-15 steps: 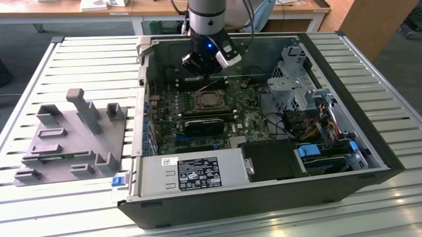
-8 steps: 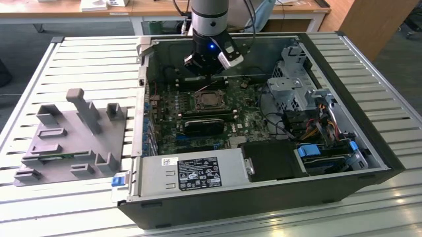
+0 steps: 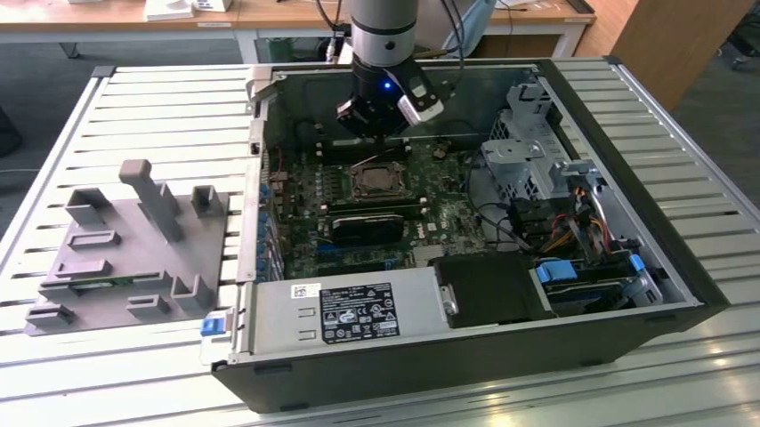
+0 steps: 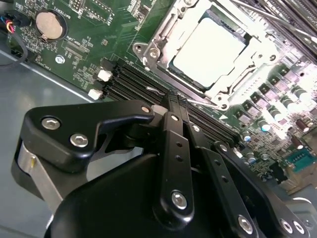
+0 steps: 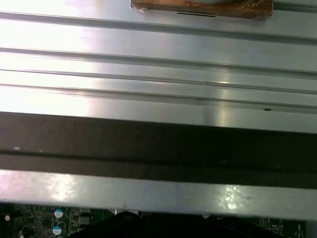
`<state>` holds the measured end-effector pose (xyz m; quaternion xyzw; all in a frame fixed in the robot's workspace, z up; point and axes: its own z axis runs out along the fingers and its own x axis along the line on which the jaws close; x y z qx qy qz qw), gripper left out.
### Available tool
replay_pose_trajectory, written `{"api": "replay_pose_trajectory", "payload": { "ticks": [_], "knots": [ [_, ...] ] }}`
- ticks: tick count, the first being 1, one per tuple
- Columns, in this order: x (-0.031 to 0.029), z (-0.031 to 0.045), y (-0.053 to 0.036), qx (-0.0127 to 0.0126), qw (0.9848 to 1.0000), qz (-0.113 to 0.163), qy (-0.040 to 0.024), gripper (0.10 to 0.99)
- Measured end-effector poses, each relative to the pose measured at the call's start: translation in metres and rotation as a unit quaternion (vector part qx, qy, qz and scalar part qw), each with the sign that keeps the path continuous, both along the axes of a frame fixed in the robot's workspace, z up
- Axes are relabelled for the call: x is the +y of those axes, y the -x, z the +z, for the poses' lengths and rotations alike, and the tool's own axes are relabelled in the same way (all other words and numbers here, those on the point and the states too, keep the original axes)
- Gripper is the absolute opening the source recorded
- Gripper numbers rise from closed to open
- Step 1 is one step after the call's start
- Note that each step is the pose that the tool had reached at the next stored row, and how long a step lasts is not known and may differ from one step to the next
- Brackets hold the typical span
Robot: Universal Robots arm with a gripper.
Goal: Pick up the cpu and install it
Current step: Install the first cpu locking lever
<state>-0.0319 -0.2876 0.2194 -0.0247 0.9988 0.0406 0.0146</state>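
The cpu [image 4: 208,47] is a bright silver square lying flat inside the metal-framed socket [image 4: 148,49] on the green motherboard; in the exterior view the socket [image 3: 374,181] sits mid-board in the open computer case. My gripper [image 3: 374,124] hangs over the board just behind the socket, toward the case's far wall. In the second wrist view its black fingers [image 4: 174,129] run together to a closed tip [image 4: 173,96] above the memory slots, a short way from the cpu. The gripper is shut and holds nothing.
The case [image 3: 665,267] lies open on a slatted metal table [image 3: 142,116]. A grey fixture block [image 3: 131,240] stands at the exterior view's left. Power supply [image 3: 356,311], drive cage [image 3: 535,142] and cables [image 3: 558,213] crowd the case. A coin battery [image 4: 49,25] sits on the board.
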Motion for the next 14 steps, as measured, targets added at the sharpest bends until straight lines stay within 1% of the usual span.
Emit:
{"api": "replay_pose_trajectory", "payload": {
  "ticks": [4,8,14],
  "knots": [
    [0.0007,-0.0027,-0.0029,0.0001,1.0,0.0,-0.0001,0.106],
    [0.0008,-0.0062,-0.0062,0.0008,1.0,0.0,0.0,0.106],
    [0.0008,-0.0108,-0.0076,0.0011,1.0,0.0,0.0,0.106]
  ]
}}
